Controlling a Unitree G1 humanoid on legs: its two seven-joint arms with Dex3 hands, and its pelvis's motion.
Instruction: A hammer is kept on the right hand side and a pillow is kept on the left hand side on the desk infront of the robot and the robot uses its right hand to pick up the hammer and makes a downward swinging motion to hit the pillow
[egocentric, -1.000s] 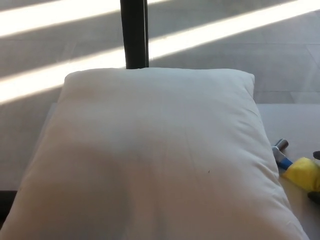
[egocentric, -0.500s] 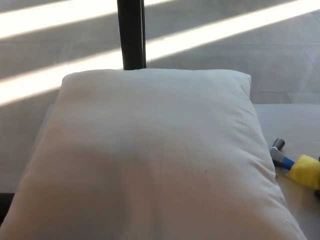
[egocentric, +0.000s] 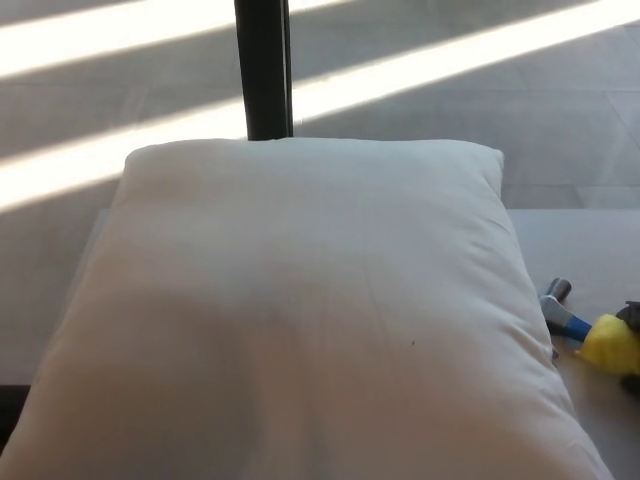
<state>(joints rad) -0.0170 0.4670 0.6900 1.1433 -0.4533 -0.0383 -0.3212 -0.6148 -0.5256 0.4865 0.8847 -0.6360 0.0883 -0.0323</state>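
Creeping in at the bench's (egocentric: 600, 240) right edge, the right hand (egocentric: 631, 318) now touches the hammer (egocentric: 585, 332) beside the pillow (egocentric: 300, 320); fingers' state unclear, left hand unseen.

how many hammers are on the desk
1. The hammer lies at the right edge of the desk, just beside the pillow. The pillow could hide others.

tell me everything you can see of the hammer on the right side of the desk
Only part of the hammer shows, at the picture's right edge beside the pillow. It lies flat on the pale desk, its grey metal head pointing toward the pillow's edge, then a blue neck and a yellow grip running out of frame. Something black sits at the grip's far end, too cropped to identify.
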